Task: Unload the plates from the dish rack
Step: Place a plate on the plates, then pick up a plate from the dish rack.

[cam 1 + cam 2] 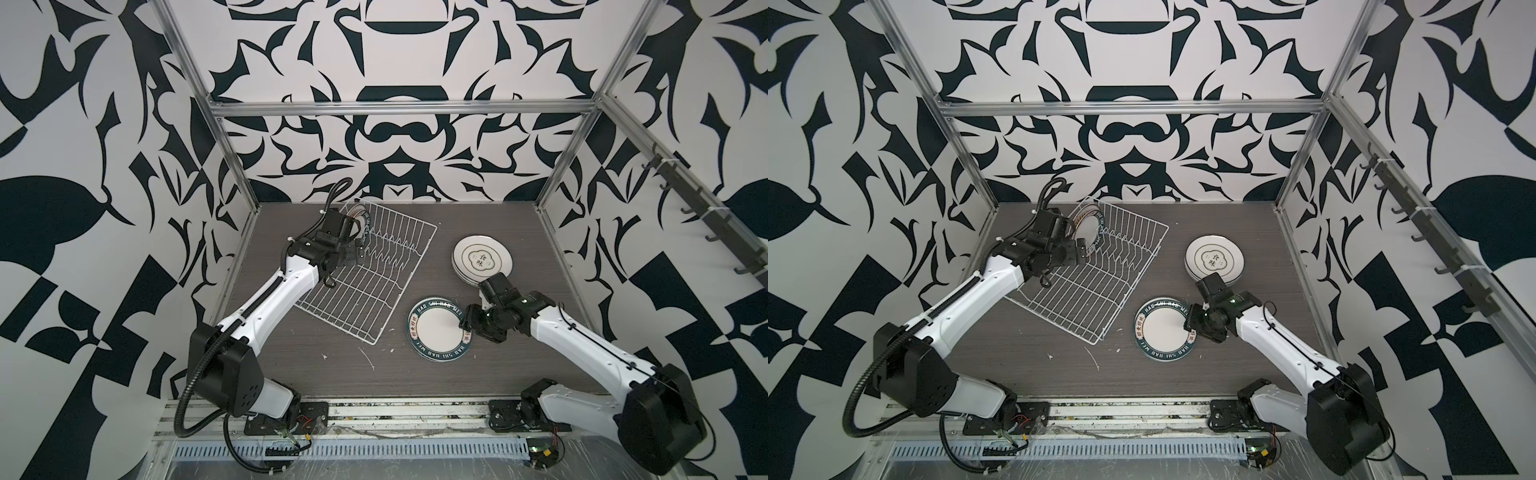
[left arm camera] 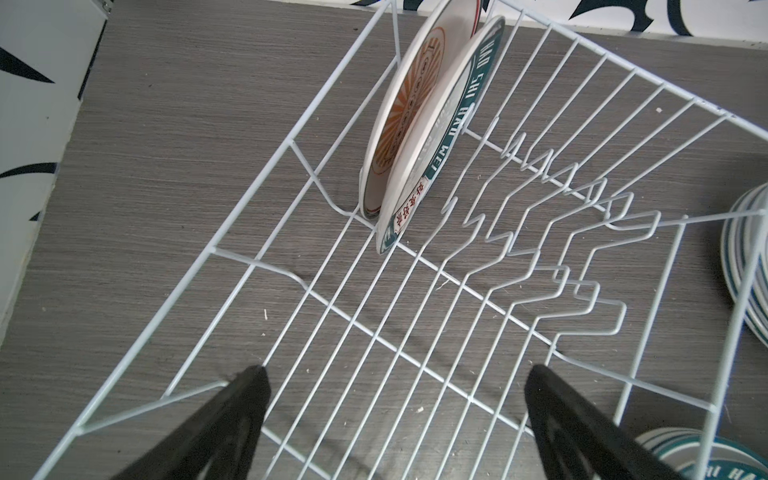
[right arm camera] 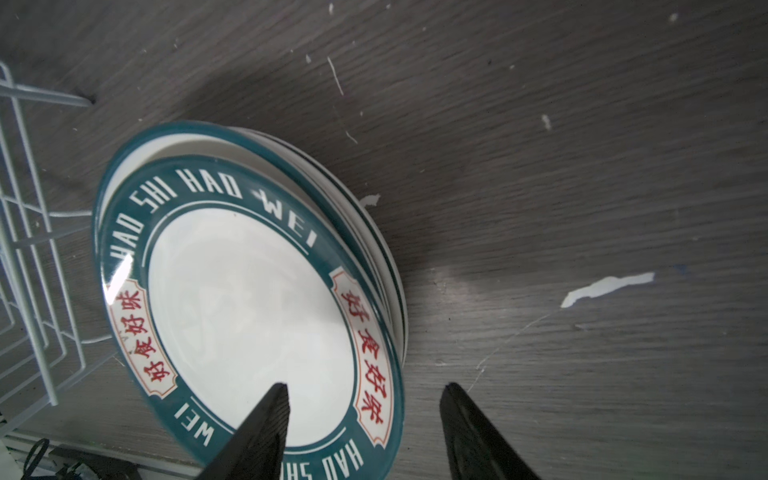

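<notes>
My L gripper [image 2: 397,370] hangs over the dish rack [image 2: 214,250], jaws spread wide, squared up for the two plates [image 2: 419,133] standing at its far end. R gripper [image 3: 365,386]: jaws apart astride the rim of the stack [image 3: 249,291] on the table, gripping nthg.

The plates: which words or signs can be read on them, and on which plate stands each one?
"HAO SHI HAO WEI": twice on the teal rim of the near stack's top plate.
"好食好味": red, in two panels on that rim.
"食味": black, in the cloud emblem of the far stack's top plate.
"HAO SHI HAO WEI": rim of the teal plate in the dish rack.
Sunburst plate: marks too blurred to read.
</notes>
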Available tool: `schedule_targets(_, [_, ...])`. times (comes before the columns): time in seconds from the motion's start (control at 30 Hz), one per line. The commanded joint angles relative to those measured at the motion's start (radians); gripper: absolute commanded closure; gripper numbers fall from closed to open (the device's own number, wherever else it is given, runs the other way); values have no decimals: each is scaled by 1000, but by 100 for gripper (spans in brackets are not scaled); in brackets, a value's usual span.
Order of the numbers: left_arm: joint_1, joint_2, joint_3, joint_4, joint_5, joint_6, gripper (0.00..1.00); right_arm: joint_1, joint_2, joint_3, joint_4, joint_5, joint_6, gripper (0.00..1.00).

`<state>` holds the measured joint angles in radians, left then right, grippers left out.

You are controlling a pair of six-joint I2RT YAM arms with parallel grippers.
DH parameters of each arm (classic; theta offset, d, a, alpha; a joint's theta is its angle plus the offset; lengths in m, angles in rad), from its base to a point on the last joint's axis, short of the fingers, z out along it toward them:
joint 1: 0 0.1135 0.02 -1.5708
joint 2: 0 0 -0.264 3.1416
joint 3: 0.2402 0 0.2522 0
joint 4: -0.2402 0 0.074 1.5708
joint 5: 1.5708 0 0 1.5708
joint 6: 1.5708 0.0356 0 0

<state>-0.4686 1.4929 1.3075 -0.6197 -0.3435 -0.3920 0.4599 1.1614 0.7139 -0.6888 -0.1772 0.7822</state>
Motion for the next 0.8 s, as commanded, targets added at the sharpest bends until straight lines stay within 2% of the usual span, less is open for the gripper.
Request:
schedule_targets(0.0, [2, 52, 47, 11, -15, 41, 0, 15, 16, 36, 6, 17, -5, 38])
schedule_targets(0.3, [2, 200, 148, 19, -36, 94, 3, 22, 24, 36, 38, 2, 9, 38])
schedule_targets(0.77, [1, 299, 217, 42, -20, 154, 8, 45, 108, 84, 71, -14, 16, 38])
